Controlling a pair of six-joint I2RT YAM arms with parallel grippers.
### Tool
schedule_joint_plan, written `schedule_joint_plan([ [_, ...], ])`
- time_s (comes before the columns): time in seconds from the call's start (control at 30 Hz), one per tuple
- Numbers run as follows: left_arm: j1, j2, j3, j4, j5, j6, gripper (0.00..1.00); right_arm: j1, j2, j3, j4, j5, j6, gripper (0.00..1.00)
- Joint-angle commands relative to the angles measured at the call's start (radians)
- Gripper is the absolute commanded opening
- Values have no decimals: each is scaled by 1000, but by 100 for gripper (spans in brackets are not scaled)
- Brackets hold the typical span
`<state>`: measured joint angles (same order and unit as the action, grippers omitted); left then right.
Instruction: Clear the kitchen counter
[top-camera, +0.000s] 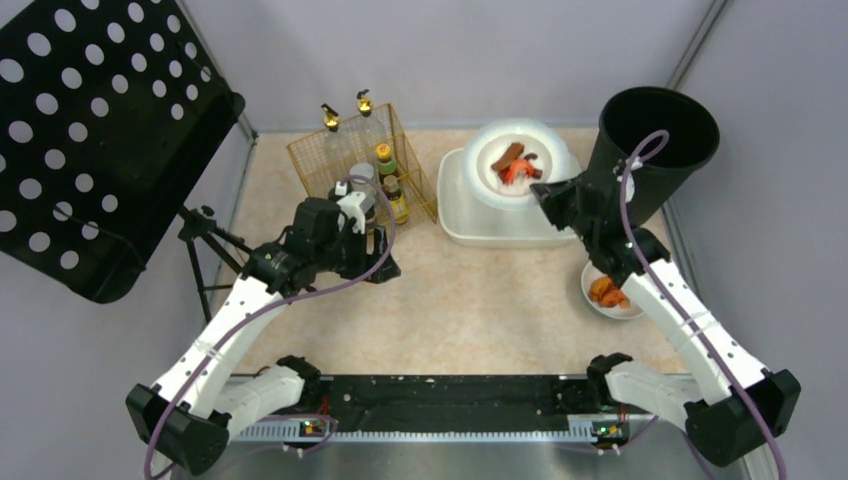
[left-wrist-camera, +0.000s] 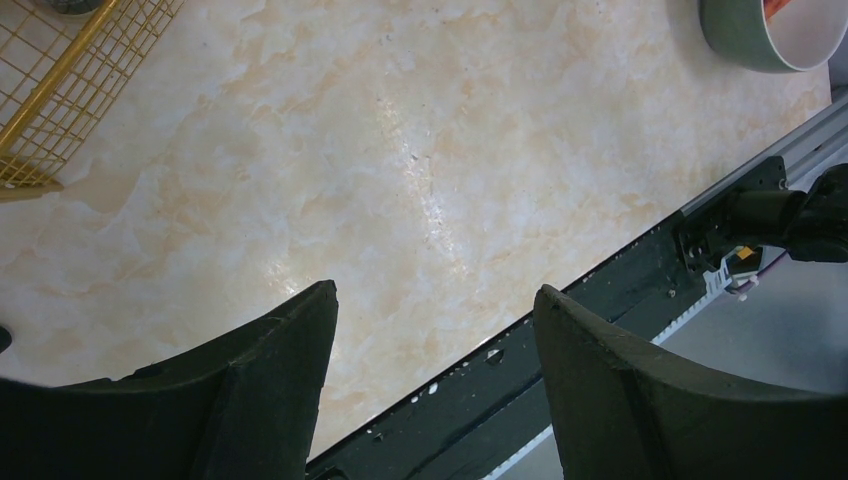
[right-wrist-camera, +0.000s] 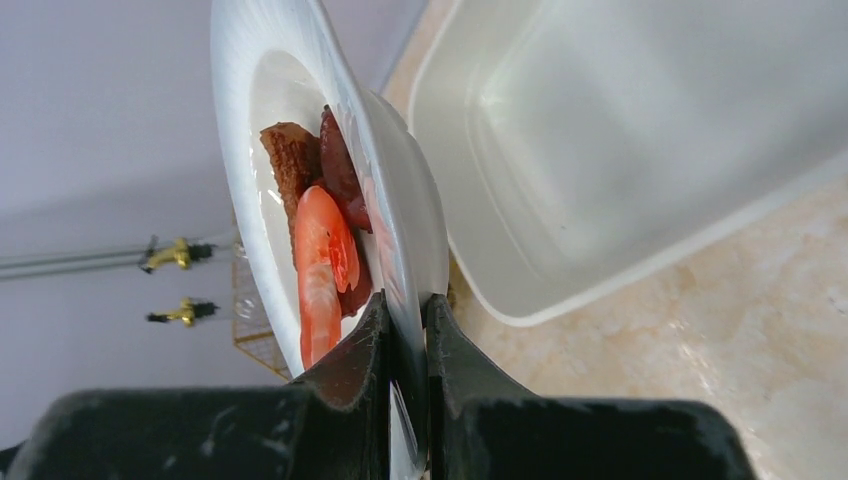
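Kitchen counter (top-camera: 480, 300): pale marble top with grey walls around it. It spans the work area, with the white tub (top-camera: 450, 200) sitting at its far edge.

Right gripper (top-camera: 548, 195) is pinched tight on the rim of a white plate (top-camera: 495, 135), held over the tub's far half. Can't tell if the plate touches the tub. On the plate are a shrimp (right-wrist-camera: 318, 265) and dark brown pieces (right-wrist-camera: 292, 160).

Left gripper (left-wrist-camera: 435, 295) is spread with nothing between the fingers. It's over bare counter, left of the tub and nearer the arm bases.

Gold wire basket (top-camera: 320, 160) stands just left of the tub, bottles inside. Black bin (top-camera: 672, 180) is just right of the tub. Small bowl (top-camera: 620, 313) of orange food is on the counter, right of the tub and nearer the bases.
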<state>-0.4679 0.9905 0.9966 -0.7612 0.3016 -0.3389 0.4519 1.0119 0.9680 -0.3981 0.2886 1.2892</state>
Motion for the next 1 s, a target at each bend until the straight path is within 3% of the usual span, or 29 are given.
schedule_joint_plan([
  [0.0, -5, 7, 2, 46, 7, 8, 77, -114, 17, 220, 227, -144, 3, 0],
  [0.4, -5, 3, -2, 49, 7, 9, 77, -414, 100, 523, 41, -268, -82, 0],
  [0.57, -5, -1, -6, 51, 3, 10, 77, -596, 116, 600, -33, -350, -101, 0],
  [0.8, -8, -12, -10, 53, 8, 9, 77, -797, 140, 618, -72, -446, -124, 0],
  [0.97, -18, -23, -14, 54, 7, 8, 77, -875, 166, 623, -79, -462, -176, 0],
])
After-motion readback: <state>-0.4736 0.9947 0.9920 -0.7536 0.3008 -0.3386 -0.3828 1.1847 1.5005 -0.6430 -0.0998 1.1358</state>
